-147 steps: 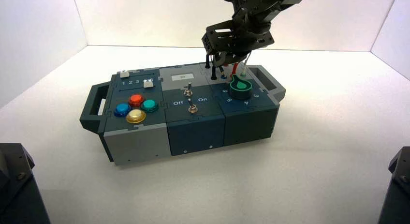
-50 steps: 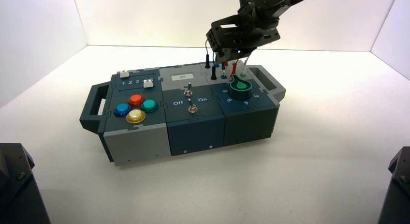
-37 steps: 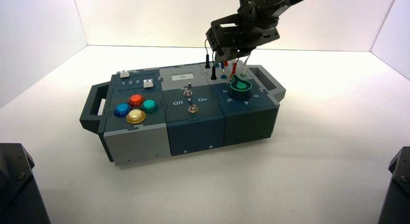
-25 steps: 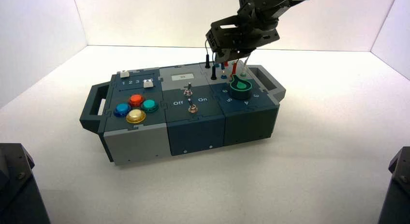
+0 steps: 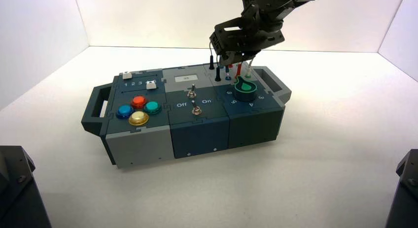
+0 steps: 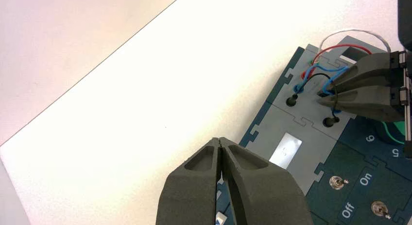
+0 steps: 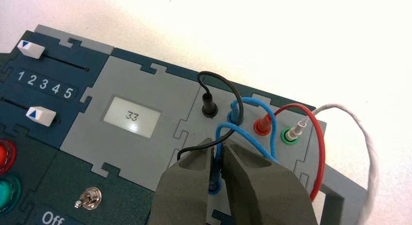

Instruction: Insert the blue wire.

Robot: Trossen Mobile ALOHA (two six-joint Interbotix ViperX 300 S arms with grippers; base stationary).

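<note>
The blue wire (image 7: 253, 107) loops over the grey socket panel at the box's back right. One end sits in the far blue socket (image 7: 236, 119). My right gripper (image 7: 216, 151) is shut on its other blue plug (image 7: 218, 167), held upright with the metal tip at the near blue socket (image 7: 212, 188); I cannot tell whether the tip is inside. In the high view the right gripper (image 5: 235, 58) hangs over that panel. My left gripper (image 6: 221, 140) is shut on nothing, high above the box's back left.
On the same panel stand a black plug (image 7: 209, 108), a red plug (image 7: 264, 124) and a white plug in a green socket (image 7: 293, 133). The green knob (image 5: 245, 89) sits just in front. The display (image 7: 132, 116) reads 33. Toggle switches (image 5: 195, 101) and coloured buttons (image 5: 138, 110) lie further left.
Since the earliest frame my right gripper has risen a little over the socket panel with the blue plug. Over the last second it has hardly moved.
</note>
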